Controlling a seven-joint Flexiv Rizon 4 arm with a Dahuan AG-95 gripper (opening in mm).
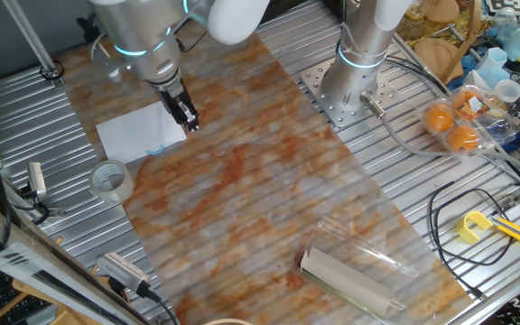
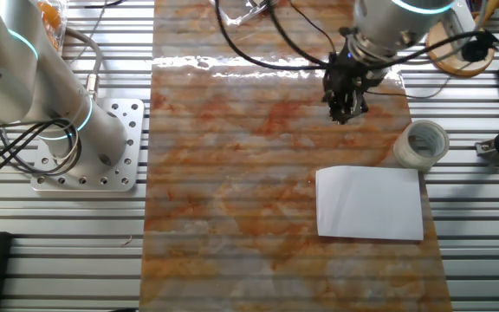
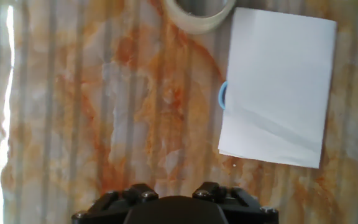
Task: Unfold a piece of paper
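Note:
The piece of paper (image 1: 138, 134) lies folded and flat on the marbled orange mat (image 1: 269, 171). In the other fixed view the paper (image 2: 369, 202) is at the mat's right side. The hand view shows the paper (image 3: 278, 87) at upper right, with a diagonal crease and a light-blue mark (image 3: 222, 96) at its left edge. My gripper (image 1: 189, 120) hangs above the mat just off the paper's right corner, touching nothing. In the other fixed view my gripper (image 2: 346, 114) is beyond the paper, its fingers close together and empty. The gripper body (image 3: 176, 208) and both fingers show in the hand view.
A translucent tape roll (image 1: 112, 181) sits beside the paper (image 2: 423, 143). A rolled sheet in clear plastic (image 1: 350, 275) lies at the mat's near end. A second arm's base (image 1: 355, 72) stands on the slatted table. Oranges (image 1: 450, 126) and a yellow tool (image 1: 477, 226) lie at the right.

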